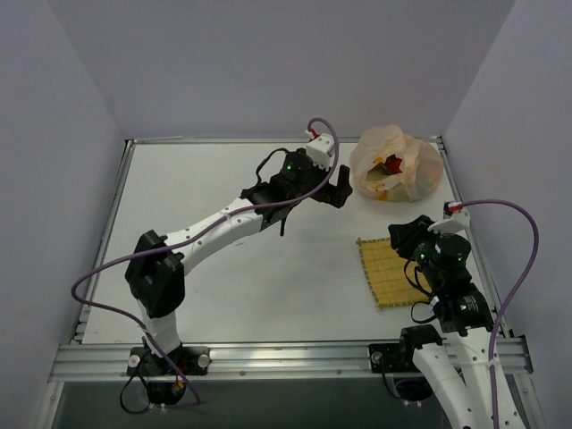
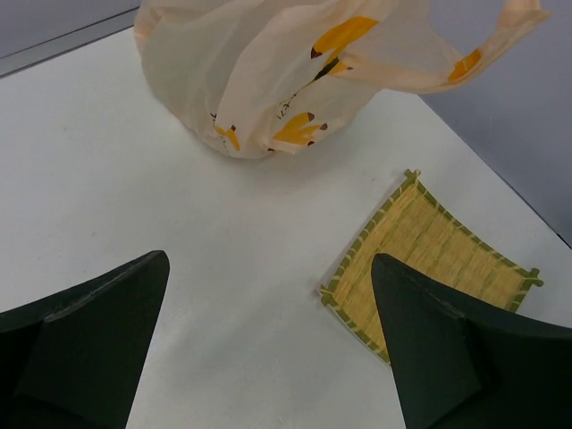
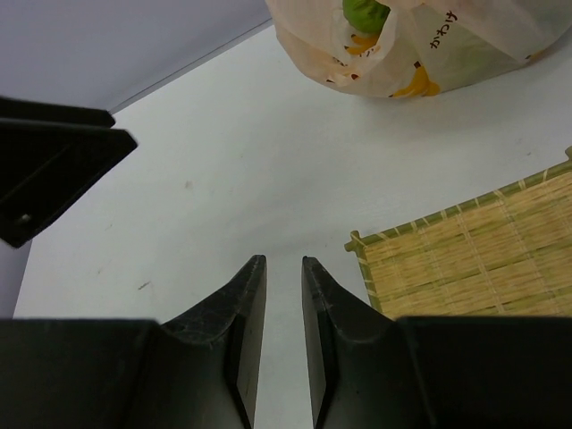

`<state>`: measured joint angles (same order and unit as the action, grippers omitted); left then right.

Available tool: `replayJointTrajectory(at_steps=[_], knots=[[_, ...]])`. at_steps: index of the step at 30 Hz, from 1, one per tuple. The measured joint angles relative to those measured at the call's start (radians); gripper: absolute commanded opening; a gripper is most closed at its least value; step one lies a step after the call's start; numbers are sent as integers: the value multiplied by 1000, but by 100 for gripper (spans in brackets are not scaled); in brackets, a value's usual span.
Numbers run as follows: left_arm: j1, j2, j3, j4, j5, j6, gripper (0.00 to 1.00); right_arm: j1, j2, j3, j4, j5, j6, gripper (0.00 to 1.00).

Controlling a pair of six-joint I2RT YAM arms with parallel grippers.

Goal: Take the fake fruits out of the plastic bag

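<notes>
White table (image 1: 268,268), left end effector (image 2: 268,349) wide apart, empty, right end effector (image 3: 283,304) nearly closed, empty

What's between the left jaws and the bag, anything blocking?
Nothing visible. The left gripper, jaws wide open, sits just left of the plastic bag with only bare table between them. The woven mat lies off to the side, out of the path.

White table (image 1: 250,268) (metal-railed edge), plain pale lavender-grey walls (image 1: 268,63).
</notes>
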<state>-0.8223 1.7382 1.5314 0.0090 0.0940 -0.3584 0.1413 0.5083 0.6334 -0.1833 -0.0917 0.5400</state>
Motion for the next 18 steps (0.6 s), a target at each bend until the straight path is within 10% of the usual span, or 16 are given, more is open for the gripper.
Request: replayJointTrajectory(at_steps=[18], knots=[[45, 785, 995, -82, 143, 97, 90, 0, 58, -18, 61, 8, 14, 42]])
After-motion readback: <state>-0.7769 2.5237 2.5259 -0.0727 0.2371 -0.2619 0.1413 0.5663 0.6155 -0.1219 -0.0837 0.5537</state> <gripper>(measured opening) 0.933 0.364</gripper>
